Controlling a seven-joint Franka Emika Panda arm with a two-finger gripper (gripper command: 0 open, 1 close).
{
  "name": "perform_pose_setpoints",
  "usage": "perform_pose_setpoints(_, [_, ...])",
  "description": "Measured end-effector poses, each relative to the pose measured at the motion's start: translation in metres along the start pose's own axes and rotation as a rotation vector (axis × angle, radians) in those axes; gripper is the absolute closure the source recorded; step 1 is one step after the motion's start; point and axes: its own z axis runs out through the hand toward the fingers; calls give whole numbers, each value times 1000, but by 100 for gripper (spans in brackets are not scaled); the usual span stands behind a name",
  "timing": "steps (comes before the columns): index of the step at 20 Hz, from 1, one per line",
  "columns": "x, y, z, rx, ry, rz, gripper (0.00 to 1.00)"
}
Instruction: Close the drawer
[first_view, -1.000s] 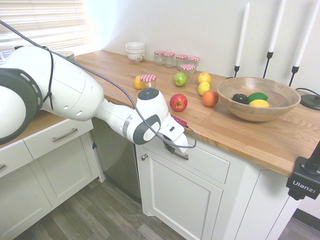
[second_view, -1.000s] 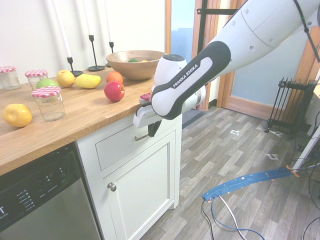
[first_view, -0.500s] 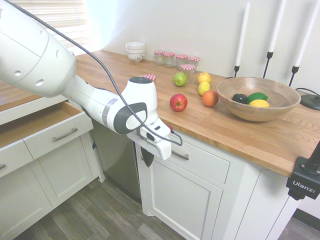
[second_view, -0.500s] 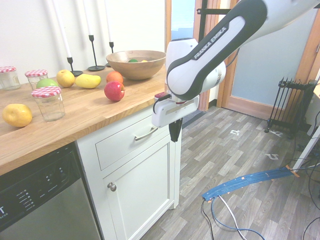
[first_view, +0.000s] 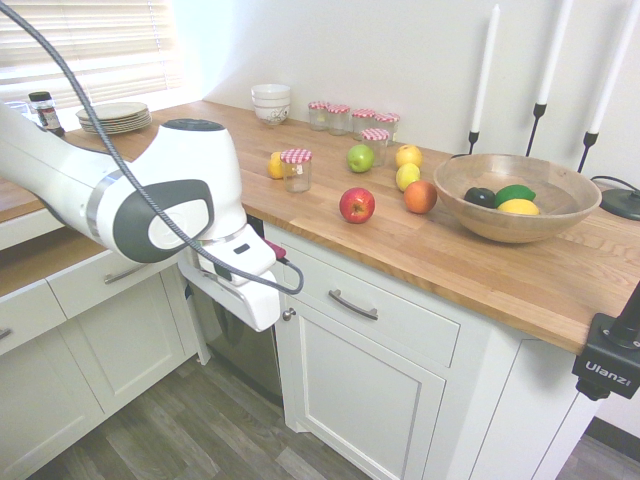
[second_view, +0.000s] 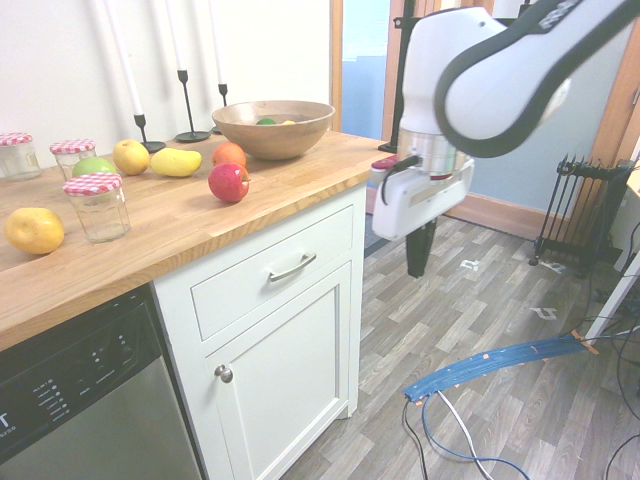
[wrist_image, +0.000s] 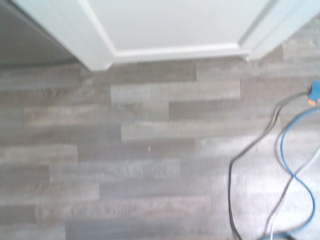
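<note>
The drawer (first_view: 385, 312) has a flat white front and a curved silver bar handle (first_view: 352, 305), and it sits under the wooden counter. Its front lies flush with the cabinet frame in both exterior views, drawer (second_view: 268, 272) included. My gripper (second_view: 417, 270) hangs out over the floor, well clear of the drawer front. Its dark fingers point down, pressed together, with nothing between them. In the first exterior view the white hand (first_view: 238, 285) hides the fingers. The wrist view shows grey plank floor (wrist_image: 150, 150), cables and a white cabinet base (wrist_image: 170, 30).
A second white-fronted drawer (first_view: 115, 270) at the left stands pulled out, showing its wood interior. On the counter (first_view: 480, 270) are a wooden fruit bowl (first_view: 516, 196), loose fruit such as a red apple (first_view: 356, 204), jars (first_view: 295, 168) and candlesticks. A dishwasher (second_view: 80, 400) sits beside the cabinet door (second_view: 290, 380).
The arm has swung away from the drawer's handle and out over the floor. The gripper stays shut and the drawer front stays flush.
</note>
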Motion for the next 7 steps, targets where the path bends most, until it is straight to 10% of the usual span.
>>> perform_pose_setpoints(7, [-14,21,-16,16,5,4,0])
